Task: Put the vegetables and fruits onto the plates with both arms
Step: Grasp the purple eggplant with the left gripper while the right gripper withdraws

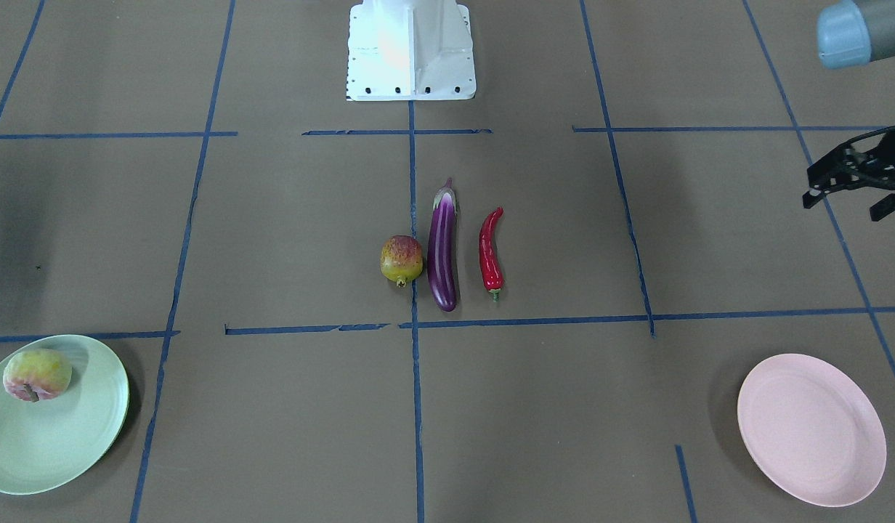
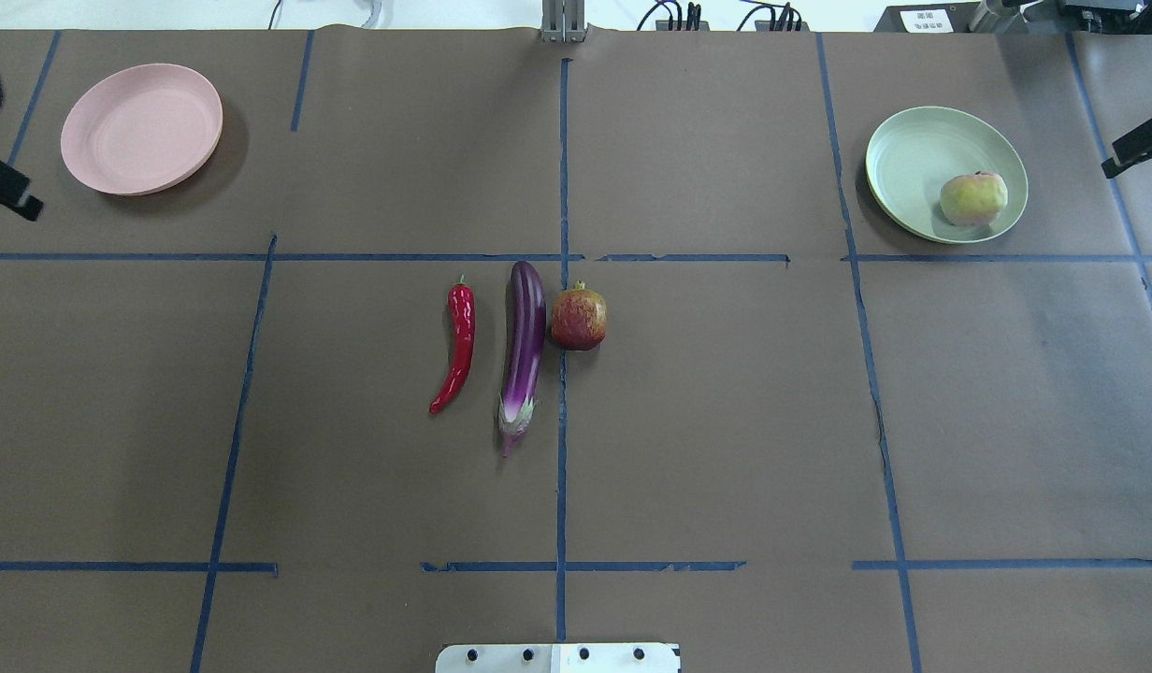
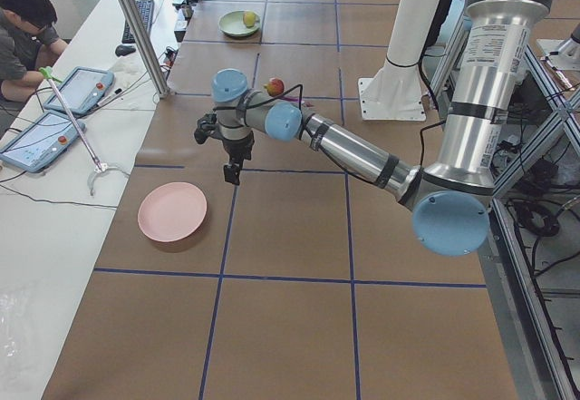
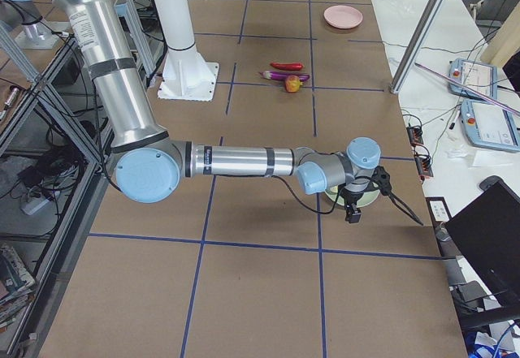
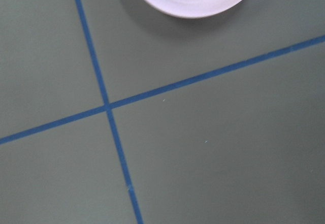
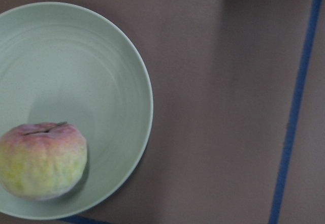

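One fruit plated, three pieces left to fetch from the middle of the surface [image 2: 726, 421].
The pale green fruit [image 2: 973, 198] sits on the mint green plate [image 2: 913, 154], and the pink plate [image 2: 141, 129] is bare. The red chili pepper [image 2: 459, 346], eggplant [image 2: 525, 341] and pomegranate [image 2: 578, 319] lie side by side at the centre, well apart from both plates. The left gripper [image 1: 843, 208] hangs near the pink plate with its fingers spread and nothing in them. The right gripper [image 2: 1135, 148] is beside the green plate, and it is open. The next reach probably goes best with each arm taking its own outer piece: left to the chili, closing across its narrow body, and right to the pomegranate. That fruit lies against or just beside the eggplant, so come straight down to avoid nudging it.
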Robot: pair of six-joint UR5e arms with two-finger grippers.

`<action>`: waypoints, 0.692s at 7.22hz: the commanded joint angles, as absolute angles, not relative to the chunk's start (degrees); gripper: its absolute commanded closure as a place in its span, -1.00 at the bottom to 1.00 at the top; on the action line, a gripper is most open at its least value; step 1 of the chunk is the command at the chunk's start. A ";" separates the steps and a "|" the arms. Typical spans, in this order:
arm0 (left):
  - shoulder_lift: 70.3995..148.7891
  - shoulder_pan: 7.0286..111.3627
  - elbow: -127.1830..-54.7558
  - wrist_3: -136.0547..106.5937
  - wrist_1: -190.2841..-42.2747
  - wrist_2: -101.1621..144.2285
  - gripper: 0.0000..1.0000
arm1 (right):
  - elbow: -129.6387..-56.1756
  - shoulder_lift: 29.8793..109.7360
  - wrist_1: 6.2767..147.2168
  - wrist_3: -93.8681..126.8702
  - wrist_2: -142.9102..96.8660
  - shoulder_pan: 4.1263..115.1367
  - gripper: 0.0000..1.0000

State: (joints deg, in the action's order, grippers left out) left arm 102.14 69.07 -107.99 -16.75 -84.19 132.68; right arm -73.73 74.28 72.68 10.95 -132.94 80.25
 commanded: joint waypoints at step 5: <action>124.67 35.47 -102.53 -56.20 -86.20 121.16 -1.00 | -87.71 85.25 78.23 11.07 -133.51 82.53 -1.00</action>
